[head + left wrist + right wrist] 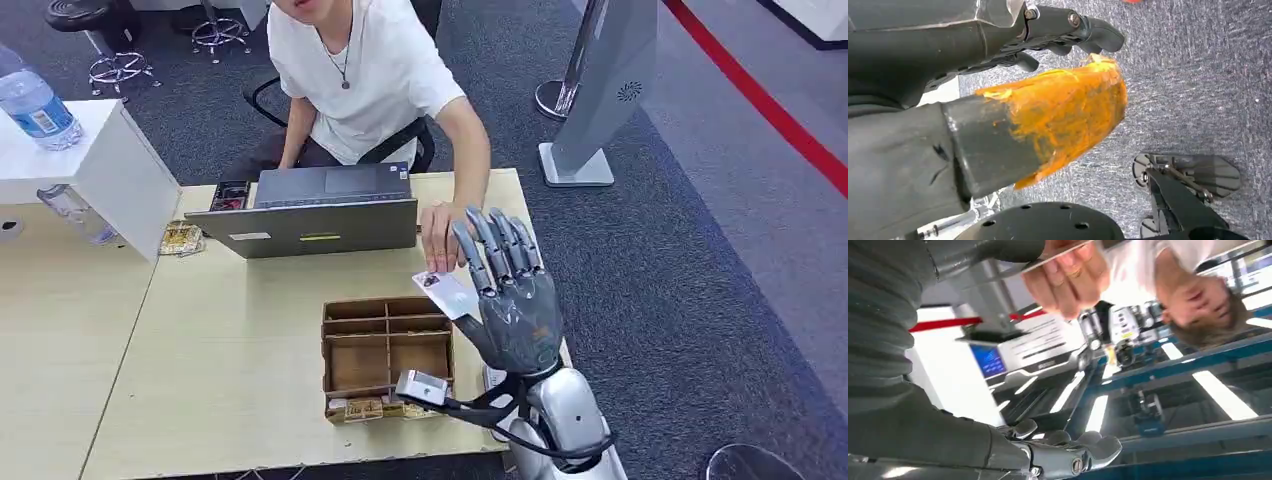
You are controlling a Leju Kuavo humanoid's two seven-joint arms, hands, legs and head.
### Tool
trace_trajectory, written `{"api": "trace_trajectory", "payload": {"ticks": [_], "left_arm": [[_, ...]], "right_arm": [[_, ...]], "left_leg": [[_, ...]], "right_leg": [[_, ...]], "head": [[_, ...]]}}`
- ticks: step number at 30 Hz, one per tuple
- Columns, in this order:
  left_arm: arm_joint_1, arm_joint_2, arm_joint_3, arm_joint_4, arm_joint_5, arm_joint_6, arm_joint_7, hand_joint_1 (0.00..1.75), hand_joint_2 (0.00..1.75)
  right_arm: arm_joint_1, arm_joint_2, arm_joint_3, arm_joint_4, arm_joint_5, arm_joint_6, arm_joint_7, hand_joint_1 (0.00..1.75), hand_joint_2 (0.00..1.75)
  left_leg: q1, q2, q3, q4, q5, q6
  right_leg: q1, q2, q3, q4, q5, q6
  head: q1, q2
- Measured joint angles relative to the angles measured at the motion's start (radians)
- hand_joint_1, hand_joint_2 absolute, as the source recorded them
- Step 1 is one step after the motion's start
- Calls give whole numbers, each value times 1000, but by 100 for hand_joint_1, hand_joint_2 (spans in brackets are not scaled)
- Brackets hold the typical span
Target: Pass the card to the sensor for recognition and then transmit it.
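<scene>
- The card (446,293) is a thin flat rectangle, white w/ a small dark print near one end. It is in the air above the wooden tray (386,352), at the thumb side of the right hand (512,300).
- Right hand: raised, back of it toward the head camera, long fingers (492,245) straight up and spread. The card seems not yet gripped, its near edge by the thumb.
- Person's hand (438,235) reaches from behind the laptop (318,212) and holds the far end of the card.
- Handling, as I judge: card is very light, stiff but can flex a little, smooth and glossy, so slippery btw hard robot fingers. Not fragile. Best hold is at one short edge, flat faces pressed, so the other end stays free for the person to take.
- Left hand (1068,35): hangs down over grey carpet, dark fingers held out w/ nothing in them; a fat part wrapped in orange tape is in front.
- Materials: tray is thin brown plywood w/ square compartments, mostly bare; table (230,340) is pale wood laminate, smooth; laptop is grey metal, matte; the carpet is rough grey.
</scene>
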Motion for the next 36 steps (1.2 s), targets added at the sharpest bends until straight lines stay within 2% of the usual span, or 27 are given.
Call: {"api": "trace_trajectory", "payload": {"ticks": [7,9,10,11,12,21,27,30,36], "left_arm": [[0,-6,0,0,-5,-6,0,0,0],[0,-8,0,0,-8,-8,0,0,0],[0,-9,0,0,-9,-9,0,0,0],[0,-9,0,0,-10,-9,0,0,0],[0,-10,0,0,-10,-10,0,0,0],[0,-13,0,6,-10,-12,0,0,0],[0,-13,0,7,-11,-15,1,0,0],[0,-14,0,7,-11,-15,1,0,0],[0,-14,0,7,-11,-14,1,0,0]], "right_arm": [[-2,-7,20,-36,72,0,168,0,175],[-3,-17,33,-42,73,0,196,0,175],[-4,-21,37,-43,73,0,204,159,175],[-5,-27,43,-44,73,0,210,159,175],[-6,-31,46,-44,73,0,214,175,175],[-9,-63,101,-61,73,0,280,175,175],[-10,-77,122,-74,66,0,289,175,175],[-9,-78,125,-82,51,0,270,175,175],[5,-74,119,-98,-10,-1,171,175,175]], "left_leg": [[0,0,0,0,0,0],[0,0,0,0,0,0],[0,0,0,0,0,0],[0,0,0,0,0,0],[0,0,0,0,0,0],[0,0,0,0,0,0],[0,0,0,0,0,0],[0,0,0,0,0,0],[0,0,0,0,0,0]], "right_leg": [[0,0,0,0,0,0],[0,0,0,0,0,0],[0,0,0,0,0,0],[0,0,0,0,0,0],[0,0,0,0,0,0],[0,0,0,0,0,0],[0,0,0,0,0,0],[0,0,0,0,0,0],[0,0,0,0,0,0]], "head": [[0,0],[0,0],[0,0],[0,0],[0,0],[0,0],[0,0],[0,0],[0,0]]}}
